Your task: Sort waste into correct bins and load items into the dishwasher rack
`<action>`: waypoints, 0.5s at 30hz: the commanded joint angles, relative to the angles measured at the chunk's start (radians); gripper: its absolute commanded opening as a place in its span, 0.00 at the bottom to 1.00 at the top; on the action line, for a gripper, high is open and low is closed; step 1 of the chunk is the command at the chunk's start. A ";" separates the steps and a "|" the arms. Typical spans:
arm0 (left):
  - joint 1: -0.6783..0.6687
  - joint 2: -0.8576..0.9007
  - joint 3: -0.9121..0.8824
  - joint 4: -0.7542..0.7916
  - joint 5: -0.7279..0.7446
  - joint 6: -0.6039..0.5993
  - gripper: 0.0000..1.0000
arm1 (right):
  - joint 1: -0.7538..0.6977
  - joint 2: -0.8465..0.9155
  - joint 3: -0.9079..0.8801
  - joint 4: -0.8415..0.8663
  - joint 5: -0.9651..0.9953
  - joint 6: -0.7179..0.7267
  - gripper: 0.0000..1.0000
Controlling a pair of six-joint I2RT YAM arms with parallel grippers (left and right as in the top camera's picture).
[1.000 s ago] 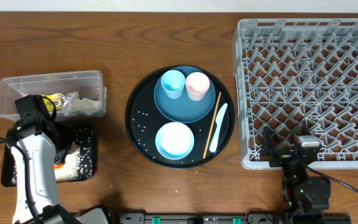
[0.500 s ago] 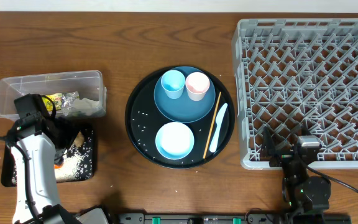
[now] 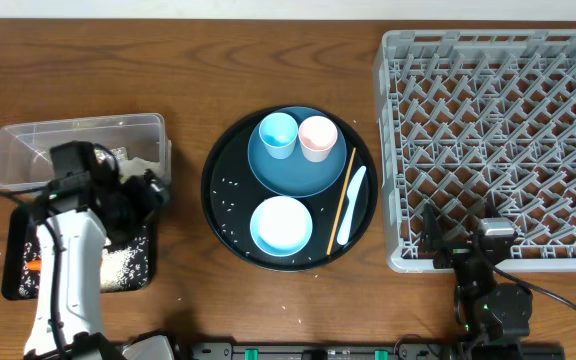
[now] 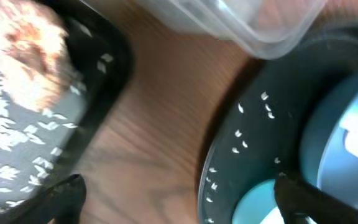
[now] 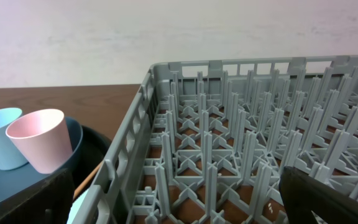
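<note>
Crockery sits untouched on the round black tray (image 3: 218, 200) at the middle of the desk (image 3: 168, 60). The dark-blue plate (image 3: 298, 172) lies at the tray's 12 o'clock and carries the light-blue cup (image 3: 277, 133) and the pink cup (image 3: 317, 137) side by side. The light-blue-and-white bowl (image 3: 281, 224) is at 6 o'clock. The wooden chopstick (image 3: 341, 200) and the pale-blue utensil (image 3: 351, 205) lie together at 3 o'clock. Stray rice is scattered on the tray's 9 o'clock side.

At 3 o'clock from the round tray stands the grey dishwasher rack (image 3: 498, 140), with nothing loaded in it. At 9 o'clock is the clear tub (image 3: 28, 150), and at its 6 o'clock, touching it, the shallow black tray (image 3: 18, 275) holds rice grains (image 3: 123, 265) and an orange carrot (image 3: 34, 264). In the left wrist view a blurred brown biscuit (image 4: 36, 43) lies among the rice.

The left pincer (image 4: 179, 199) is spread wide and pinches nothing, hanging over the bare desk between the shallow tray and the round tray. The right pincer (image 5: 179, 199) is also spread and empty, at the rack's 7 o'clock corner.
</note>
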State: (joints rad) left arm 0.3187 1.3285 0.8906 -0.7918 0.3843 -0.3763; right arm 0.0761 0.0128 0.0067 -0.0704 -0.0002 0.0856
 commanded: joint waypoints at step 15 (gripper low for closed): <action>-0.203 -0.010 0.009 -0.015 0.027 0.024 0.98 | -0.017 0.000 -0.001 -0.004 0.008 -0.013 0.99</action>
State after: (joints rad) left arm 0.1226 1.3281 0.8906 -0.8040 0.4061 -0.3649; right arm 0.0761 0.0132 0.0067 -0.0704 -0.0006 0.0856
